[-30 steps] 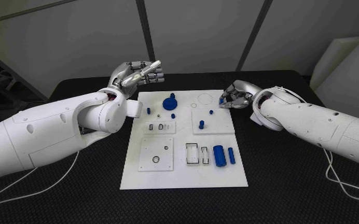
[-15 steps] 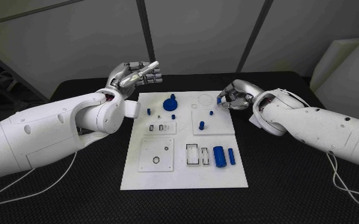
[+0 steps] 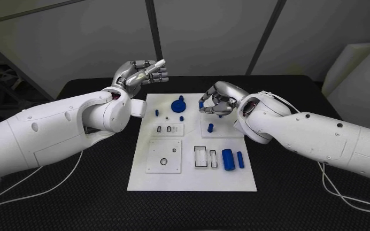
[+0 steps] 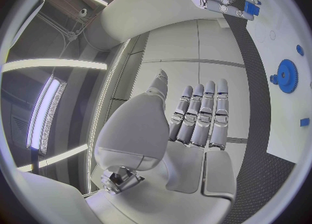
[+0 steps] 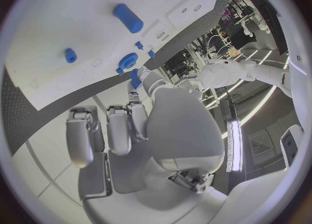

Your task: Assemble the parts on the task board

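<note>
The right silver hand (image 3: 217, 101) pinches a small blue plastic piece (image 5: 135, 79) over the far part of the flat white task board (image 3: 193, 180), near the round blue gear (image 3: 178, 105). The piece could slip and fall if the pinch loosens. The left silver hand (image 3: 139, 74) is raised behind the board, fingers side by side, holding nothing. The pinching fingers leave most of the piece showing.

White task board (image 3: 191, 180), blue parts (image 3: 228, 159) scattered

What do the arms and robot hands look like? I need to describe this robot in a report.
Both arms have smooth, rounded white shells. The left robot hand and right robot hand are silver metal with jointed fingers and pale fingertips. Thin white cables trail beside each arm.
</note>
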Robot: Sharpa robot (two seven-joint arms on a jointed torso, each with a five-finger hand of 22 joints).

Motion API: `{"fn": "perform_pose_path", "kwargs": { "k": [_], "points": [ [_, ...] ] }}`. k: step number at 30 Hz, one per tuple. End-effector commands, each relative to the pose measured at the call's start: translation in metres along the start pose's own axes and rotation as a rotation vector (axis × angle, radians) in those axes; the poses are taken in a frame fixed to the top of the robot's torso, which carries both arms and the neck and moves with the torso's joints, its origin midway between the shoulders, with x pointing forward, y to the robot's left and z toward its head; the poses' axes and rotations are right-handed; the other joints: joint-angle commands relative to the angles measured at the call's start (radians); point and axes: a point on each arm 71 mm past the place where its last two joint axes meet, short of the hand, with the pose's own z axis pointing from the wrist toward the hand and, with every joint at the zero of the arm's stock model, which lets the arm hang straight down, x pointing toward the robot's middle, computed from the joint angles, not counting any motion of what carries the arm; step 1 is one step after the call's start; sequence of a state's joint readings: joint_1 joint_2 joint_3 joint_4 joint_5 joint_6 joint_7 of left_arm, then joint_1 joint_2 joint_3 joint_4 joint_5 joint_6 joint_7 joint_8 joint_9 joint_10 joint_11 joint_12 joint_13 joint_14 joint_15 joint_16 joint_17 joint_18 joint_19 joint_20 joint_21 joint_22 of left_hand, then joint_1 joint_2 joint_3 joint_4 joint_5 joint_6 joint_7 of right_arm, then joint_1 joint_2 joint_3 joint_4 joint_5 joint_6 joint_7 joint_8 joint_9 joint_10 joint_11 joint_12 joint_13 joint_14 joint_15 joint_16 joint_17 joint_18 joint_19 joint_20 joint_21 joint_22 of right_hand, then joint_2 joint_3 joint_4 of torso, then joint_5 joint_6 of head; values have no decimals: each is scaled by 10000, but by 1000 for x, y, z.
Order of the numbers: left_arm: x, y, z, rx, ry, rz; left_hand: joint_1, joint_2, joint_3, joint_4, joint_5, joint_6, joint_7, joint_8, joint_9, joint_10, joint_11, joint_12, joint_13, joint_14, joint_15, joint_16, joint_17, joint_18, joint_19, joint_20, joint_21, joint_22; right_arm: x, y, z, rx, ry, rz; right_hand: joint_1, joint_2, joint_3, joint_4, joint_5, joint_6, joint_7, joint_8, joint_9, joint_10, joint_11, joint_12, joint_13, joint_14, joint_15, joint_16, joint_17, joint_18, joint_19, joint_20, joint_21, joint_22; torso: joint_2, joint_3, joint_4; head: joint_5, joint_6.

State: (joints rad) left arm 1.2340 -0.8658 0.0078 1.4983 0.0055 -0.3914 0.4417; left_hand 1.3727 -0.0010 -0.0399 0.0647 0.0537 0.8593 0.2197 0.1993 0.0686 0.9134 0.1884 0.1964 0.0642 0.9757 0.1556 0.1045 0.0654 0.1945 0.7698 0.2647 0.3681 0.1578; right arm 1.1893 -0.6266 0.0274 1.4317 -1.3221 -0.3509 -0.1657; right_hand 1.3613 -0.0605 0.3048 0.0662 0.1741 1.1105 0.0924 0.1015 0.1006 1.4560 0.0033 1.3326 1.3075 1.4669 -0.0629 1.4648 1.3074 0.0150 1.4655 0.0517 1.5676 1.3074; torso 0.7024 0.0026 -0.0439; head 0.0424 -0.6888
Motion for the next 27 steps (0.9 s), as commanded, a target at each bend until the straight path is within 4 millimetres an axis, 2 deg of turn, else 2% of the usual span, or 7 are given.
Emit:
{"fn": "perform_pose_path", "kwargs": {
  "k": [1,4,8,13,18,27],
  "points": [
    [-1,0,2,-14,41,-69,-26,89,-21,-63,37,-41,155,-56,-13,32,46,-39,-9,12,77,-68,-7,-157,-36,15,-15,-13,4,12,5,109,-135,-640,26,66,28,-20,42,218,-139,48,171,-5,-40,27,754,605,-55,30,557,-150,1053,-58,32,2634,-61,-32,24,99,-50],
    [-3,0,3,-11,-10,-49,-26,89,-21,-63,37,-41,155,-56,-13,32,46,-39,-9,12,77,-68,-7,-157,-36,15,-15,-13,14,27,13,-133,-57,-788,26,67,29,-22,44,219,-140,48,172,-6,-41,25,753,606,-55,33,563,-150,1053,-59,32,2634,-83,-44,34,158,-97],
    [-4,0,3,-6,-35,-38,-25,91,-24,-74,36,-43,151,-58,-13,32,45,-44,-9,8,78,-76,-8,-158,-42,17,-17,-16,28,37,18,-236,125,-975,26,68,31,-28,53,220,-141,46,174,-1,-43,36,762,608,-57,37,572,-150,1053,-60,32,2634,-108,-64,40,243,-136],
    [-3,0,4,-2,-18,-48,-25,91,-24,-74,36,-43,151,-58,-13,32,45,-44,-9,8,78,-76,-8,-158,-42,17,-17,-16,52,45,21,-290,492,-1104,25,60,31,-42,65,224,-144,42,180,-3,-45,34,761,603,-59,25,549,-150,1053,-63,32,2634,-92,-48,75,277,-150],
    [-2,0,4,0,-12,-51,-25,91,-24,-74,36,-43,151,-58,-13,32,45,-44,-9,8,78,-76,-8,-158,-42,17,-17,-16,68,49,23,-310,668,-1206,22,45,27,-57,73,223,-144,36,184,1,-47,42,769,603,-62,25,549,-150,1053,-66,32,2634,-82,-44,49,369,-202],
    [0,1,5,-4,30,-71,-25,91,-24,-74,36,-43,151,-58,-13,32,45,-44,-9,8,78,-76,-8,-158,-42,17,-17,-16,83,56,24,-454,772,-1422,14,33,23,-67,79,215,-141,26,186,0,-47,41,768,600,-64,18,536,-150,1053,-69,32,2634,-80,-40,41,453,-296]
  ]
}}
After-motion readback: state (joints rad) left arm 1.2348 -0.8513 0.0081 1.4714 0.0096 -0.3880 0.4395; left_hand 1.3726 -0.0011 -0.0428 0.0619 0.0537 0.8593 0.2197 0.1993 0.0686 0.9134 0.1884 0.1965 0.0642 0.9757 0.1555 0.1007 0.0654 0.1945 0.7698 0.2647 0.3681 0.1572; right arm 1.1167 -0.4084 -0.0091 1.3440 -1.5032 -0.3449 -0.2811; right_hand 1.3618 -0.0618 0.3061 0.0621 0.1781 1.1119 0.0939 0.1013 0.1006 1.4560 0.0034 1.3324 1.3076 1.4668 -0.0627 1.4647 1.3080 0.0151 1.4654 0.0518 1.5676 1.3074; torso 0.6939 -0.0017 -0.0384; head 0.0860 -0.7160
